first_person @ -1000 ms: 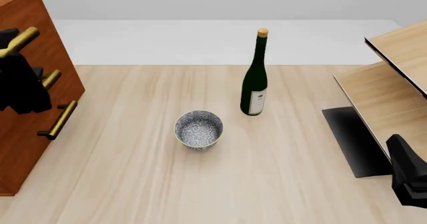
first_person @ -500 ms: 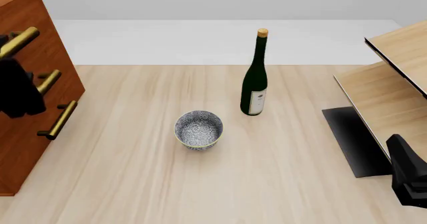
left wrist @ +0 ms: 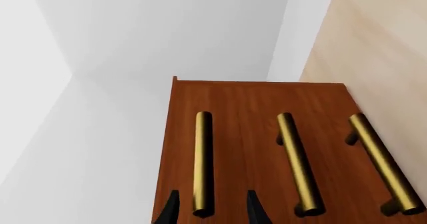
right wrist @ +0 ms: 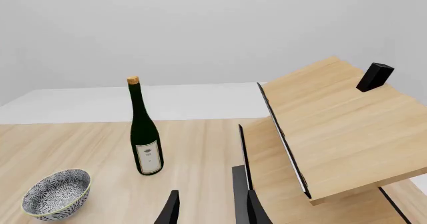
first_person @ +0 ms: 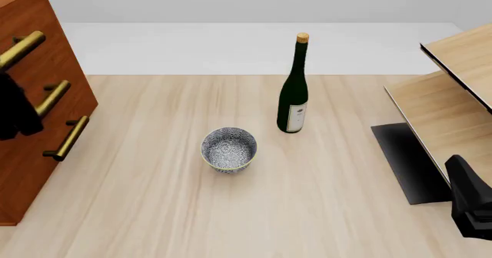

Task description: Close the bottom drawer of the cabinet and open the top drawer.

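Note:
The cabinet point(first_person: 34, 16) stands at the table's left edge, its three drawer fronts flush. The top drawer handle point(first_person: 22, 49) and the bottom drawer handle point(first_person: 68, 137) are brass bars. In the left wrist view the top drawer point(left wrist: 183, 134) is nearest the cabinet's top edge and the bottom drawer handle point(left wrist: 380, 166) is nearest the table. My left gripper point(left wrist: 212, 214) is open, its fingertips either side of the near end of the top handle point(left wrist: 203, 164); it also shows in the front view point(first_person: 15, 111). My right gripper point(right wrist: 210, 211) is open and empty at the near right point(first_person: 470, 209).
A green wine bottle point(first_person: 293, 91) stands mid-table, with a patterned bowl point(first_person: 229, 148) in front of it. A pale wood shelf unit point(first_person: 453, 97) with a black base point(first_person: 407, 160) fills the right side. A small black block point(right wrist: 373, 77) sits on its top shelf.
My left gripper has moved in to the top handle, down and towards the left edge of the front view. The drawers and the right arm have not moved.

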You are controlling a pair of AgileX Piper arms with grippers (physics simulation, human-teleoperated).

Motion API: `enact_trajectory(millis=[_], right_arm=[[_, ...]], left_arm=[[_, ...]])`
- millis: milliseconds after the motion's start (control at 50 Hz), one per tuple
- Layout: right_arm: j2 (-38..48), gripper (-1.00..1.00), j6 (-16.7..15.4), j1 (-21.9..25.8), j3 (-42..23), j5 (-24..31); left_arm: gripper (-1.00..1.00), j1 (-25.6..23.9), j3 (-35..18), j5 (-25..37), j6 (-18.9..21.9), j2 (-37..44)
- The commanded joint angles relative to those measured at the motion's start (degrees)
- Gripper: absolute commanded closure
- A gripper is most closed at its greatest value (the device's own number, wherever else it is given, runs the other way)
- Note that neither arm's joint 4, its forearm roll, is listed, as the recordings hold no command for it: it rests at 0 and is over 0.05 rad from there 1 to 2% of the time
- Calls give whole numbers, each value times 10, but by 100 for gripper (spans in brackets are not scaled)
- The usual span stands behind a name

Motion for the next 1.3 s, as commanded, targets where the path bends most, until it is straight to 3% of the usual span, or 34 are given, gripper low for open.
enact_trajectory(millis=[20, 480, 500, 1300], right_arm=[[-3, -100, -1, 1, 0, 2], [-8, -100, -3, 1, 0, 7], [-8, -100, -3, 1, 0, 7], [9, -100, 1, -1, 0, -9]], left_arm=[[-100, 20, 1, -11, 5, 2], [-100, 40, -11, -31, 8, 26], [100, 40, -12, -32, 7, 26], [100, -2, -3, -56, 32, 16]])
